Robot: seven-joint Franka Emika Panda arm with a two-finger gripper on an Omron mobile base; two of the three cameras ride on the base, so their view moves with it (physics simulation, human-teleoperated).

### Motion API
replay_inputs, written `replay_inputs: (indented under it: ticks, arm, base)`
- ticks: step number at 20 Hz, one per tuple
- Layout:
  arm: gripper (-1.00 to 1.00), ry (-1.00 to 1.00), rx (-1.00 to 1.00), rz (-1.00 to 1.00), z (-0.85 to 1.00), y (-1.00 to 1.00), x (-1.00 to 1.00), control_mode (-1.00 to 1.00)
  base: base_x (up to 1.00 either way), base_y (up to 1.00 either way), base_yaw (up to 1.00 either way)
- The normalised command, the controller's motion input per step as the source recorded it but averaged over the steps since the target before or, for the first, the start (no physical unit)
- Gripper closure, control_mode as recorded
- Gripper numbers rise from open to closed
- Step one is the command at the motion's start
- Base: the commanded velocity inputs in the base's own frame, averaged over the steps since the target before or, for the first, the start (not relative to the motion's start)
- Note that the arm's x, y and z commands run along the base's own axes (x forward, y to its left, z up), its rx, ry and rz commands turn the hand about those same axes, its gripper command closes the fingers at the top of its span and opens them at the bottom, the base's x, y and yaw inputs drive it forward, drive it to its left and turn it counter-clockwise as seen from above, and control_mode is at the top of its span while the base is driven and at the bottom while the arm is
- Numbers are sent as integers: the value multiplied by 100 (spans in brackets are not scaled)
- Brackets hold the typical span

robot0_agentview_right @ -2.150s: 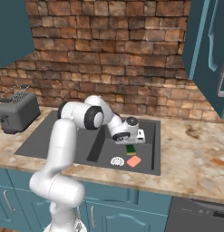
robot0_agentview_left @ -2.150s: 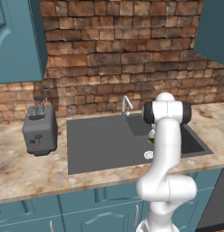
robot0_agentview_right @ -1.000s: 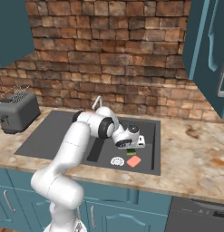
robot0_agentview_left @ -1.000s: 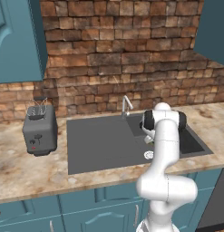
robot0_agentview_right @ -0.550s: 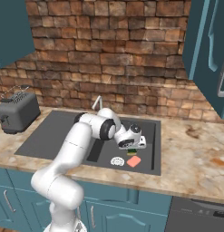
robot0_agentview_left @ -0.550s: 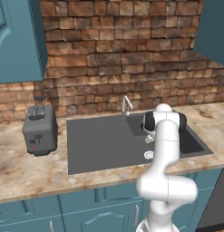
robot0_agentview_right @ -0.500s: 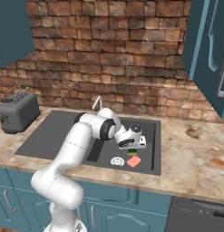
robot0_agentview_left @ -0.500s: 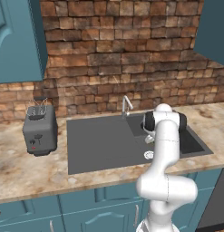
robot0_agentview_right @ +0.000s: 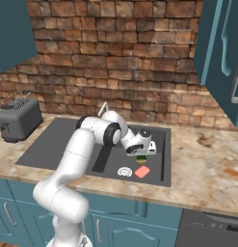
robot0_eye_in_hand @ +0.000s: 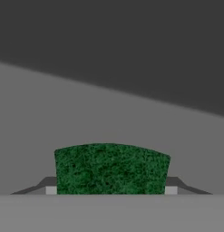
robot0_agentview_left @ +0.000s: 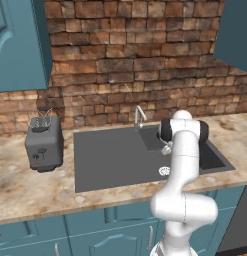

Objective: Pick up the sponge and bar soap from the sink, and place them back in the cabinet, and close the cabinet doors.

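In the hand view the dark green top of the sponge [robot0_eye_in_hand: 111, 170] fills the gap between my fingertips [robot0_eye_in_hand: 51, 189], touching both. My gripper [robot0_agentview_right: 141, 155] is low in the right part of the dark grey sink [robot0_agentview_right: 58, 144], shut on the sponge [robot0_agentview_right: 141, 159], which is just off the basin floor. The salmon-pink bar soap [robot0_agentview_right: 142, 171] lies just in front of it, beside the white drain disc [robot0_agentview_right: 125, 171]. An open teal cabinet door [robot0_agentview_right: 226, 53] with a silver bar handle hangs at the upper right, and another cabinet door [robot0_agentview_left: 17, 45] at the upper left.
A grey toaster [robot0_agentview_left: 43, 145] stands on the speckled counter left of the sink [robot0_agentview_left: 110, 155]. A thin silver faucet [robot0_agentview_left: 139, 116] rises at the sink's back edge, close to my arm. Behind everything runs a brick wall [robot0_agentview_left: 125, 60].
Over the last two seconds my hand has sunk lower into the sink onto the sponge. The jaws, wide a second ago, have closed against its sides. The soap has not moved.
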Motion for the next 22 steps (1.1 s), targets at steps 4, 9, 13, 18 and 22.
replay_inputs:
  ticks: [4, 9, 13, 18, 22]
  arm:
    - [100, -4, -5, -6, 69, 21, -35, -100]
    - [100, -1, -3, -11, 69, 35, -14, -100]
    - [100, 0, 0, -5, 74, 17, -6, -100]
    - [100, -2, -2, -6, 46, 32, -19, -100]
    - [100, -7, -2, -5, 55, 26, -29, -100]
  base:
    - [0, 0, 0]
    - [0, 0, 0]
    - [0, 0, 0]
    - [0, 0, 0]
    - [0, 0, 0]
